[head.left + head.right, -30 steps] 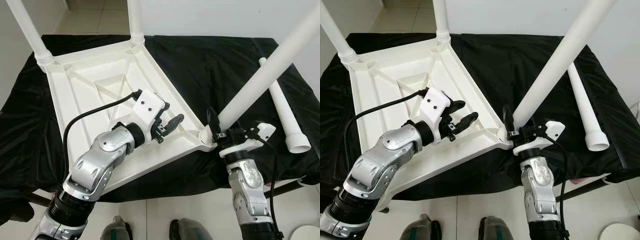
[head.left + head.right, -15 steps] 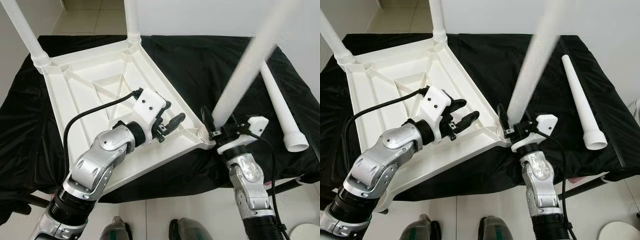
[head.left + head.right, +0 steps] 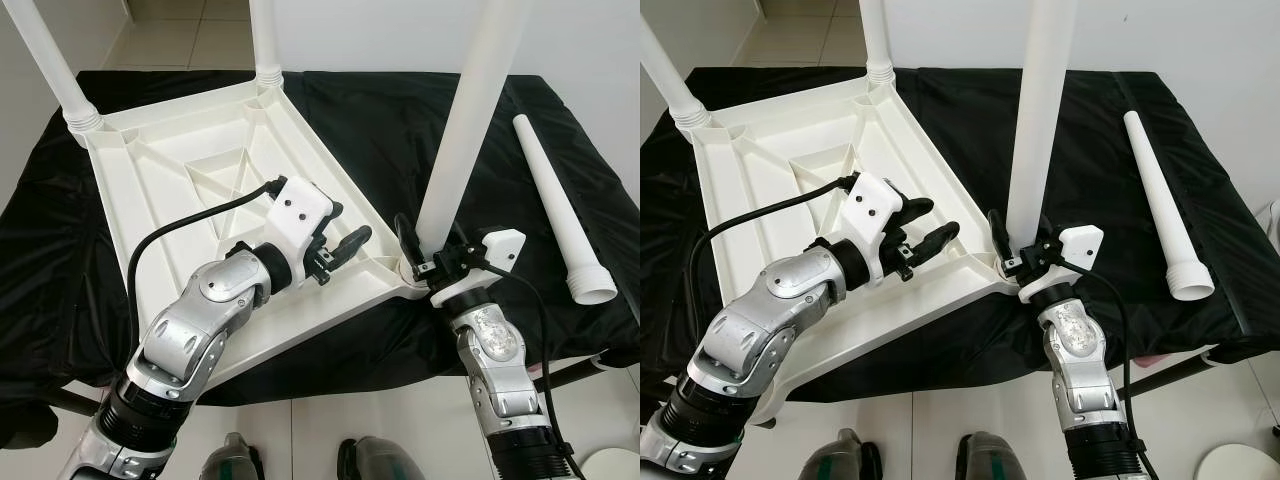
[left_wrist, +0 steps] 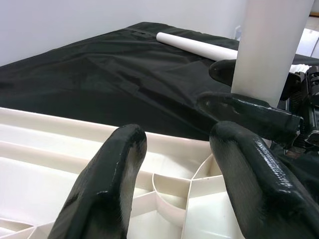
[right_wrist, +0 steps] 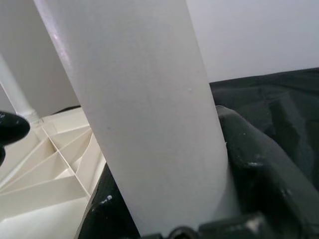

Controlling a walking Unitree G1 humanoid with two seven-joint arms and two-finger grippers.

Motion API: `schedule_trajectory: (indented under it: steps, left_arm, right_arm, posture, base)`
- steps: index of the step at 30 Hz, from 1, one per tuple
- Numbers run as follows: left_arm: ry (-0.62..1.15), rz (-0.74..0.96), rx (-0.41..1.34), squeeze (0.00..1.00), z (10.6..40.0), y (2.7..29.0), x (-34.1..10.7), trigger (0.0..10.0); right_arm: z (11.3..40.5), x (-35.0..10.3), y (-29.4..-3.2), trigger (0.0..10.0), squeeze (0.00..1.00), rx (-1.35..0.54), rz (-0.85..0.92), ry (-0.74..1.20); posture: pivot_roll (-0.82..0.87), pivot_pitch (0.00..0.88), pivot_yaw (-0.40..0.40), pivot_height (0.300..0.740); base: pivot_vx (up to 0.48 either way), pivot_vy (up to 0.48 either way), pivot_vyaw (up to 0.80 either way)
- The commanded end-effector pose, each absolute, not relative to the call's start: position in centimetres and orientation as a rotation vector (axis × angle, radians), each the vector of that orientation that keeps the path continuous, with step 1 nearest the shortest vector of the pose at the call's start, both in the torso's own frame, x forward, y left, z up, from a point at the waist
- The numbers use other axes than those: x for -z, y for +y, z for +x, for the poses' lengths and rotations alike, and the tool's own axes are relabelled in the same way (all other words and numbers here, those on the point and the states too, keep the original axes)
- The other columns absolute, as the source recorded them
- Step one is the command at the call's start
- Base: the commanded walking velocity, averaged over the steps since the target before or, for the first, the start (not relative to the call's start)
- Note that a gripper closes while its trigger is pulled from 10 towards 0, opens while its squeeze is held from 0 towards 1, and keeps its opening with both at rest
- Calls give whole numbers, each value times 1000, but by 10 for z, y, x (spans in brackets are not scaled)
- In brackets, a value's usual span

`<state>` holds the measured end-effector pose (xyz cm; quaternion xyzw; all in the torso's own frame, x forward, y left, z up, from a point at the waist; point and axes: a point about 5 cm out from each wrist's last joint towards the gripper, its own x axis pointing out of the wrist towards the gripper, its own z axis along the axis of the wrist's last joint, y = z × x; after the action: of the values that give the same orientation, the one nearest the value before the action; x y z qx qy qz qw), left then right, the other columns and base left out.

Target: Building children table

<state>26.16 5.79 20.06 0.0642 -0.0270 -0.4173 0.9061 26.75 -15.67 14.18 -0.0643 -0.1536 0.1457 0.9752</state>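
Leg (image 3: 468,120) now upright in right claw (image 3: 428,252), formerly tilted.

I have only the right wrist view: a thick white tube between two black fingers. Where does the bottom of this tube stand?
Observer: The leg in the right gripper stands at the near right corner socket of the upturned tabletop, about upright.
Operator: How many legs are already fitted?
Observer: Two fitted legs stand at the far corners.
Operator: Is there a spare one?
Observer: Yes, a loose leg lies on the black cloth, to the right of the held one.
Operator: And the left gripper?
Observer: The left gripper hovers open over the tabletop's ribs, near that same corner.
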Motion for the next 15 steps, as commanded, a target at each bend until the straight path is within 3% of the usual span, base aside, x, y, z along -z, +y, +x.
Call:
schedule_trajectory:
  steps: [1,4,5,6,7,13,14,15]
  left_arm:
    - [-68,135,903,0,259,56,-204,10000]
    - [-68,135,903,0,259,56,-204,10000]
    - [-69,124,906,110,261,57,-206,10000]
    - [-69,124,906,110,261,57,-206,10000]
    - [-77,102,921,1000,262,57,-210,10000]
    - [-118,77,945,1000,268,53,-223,10000]
    - [-141,70,960,573,270,51,-230,10000]
    - [-158,60,971,573,271,49,-236,10000]
  right_arm:
    - [267,-122,-163,10000,0,-267,-87,-186]
    - [267,-122,-163,10000,0,-267,-87,-186]
    - [271,-131,-165,10000,0,-261,-69,-206]
    - [271,-131,-165,10000,0,-261,-69,-206]
    - [277,-139,-167,10000,0,-260,-57,-225]
    - [288,-152,-166,10000,0,-311,-70,-248]
    - [292,-157,-165,10000,0,-335,-81,-254]
    - [294,-161,-164,10000,0,-352,-88,-260]
  posture:
    - [-119,60,11,740]
    - [-119,60,11,740]
    - [-118,60,9,740]
    - [-118,60,9,740]
    - [-116,58,0,740]
    - [-107,53,-21,740]
    - [-104,52,-26,740]
    - [-102,51,-29,740]
  base:
    - [0,0,0]
    - [0,0,0]
    - [0,0,0]
    - [0,0,0]
    - [0,0,0]
    - [0,0,0]
    - [0,0,0]
    - [0,0,0]
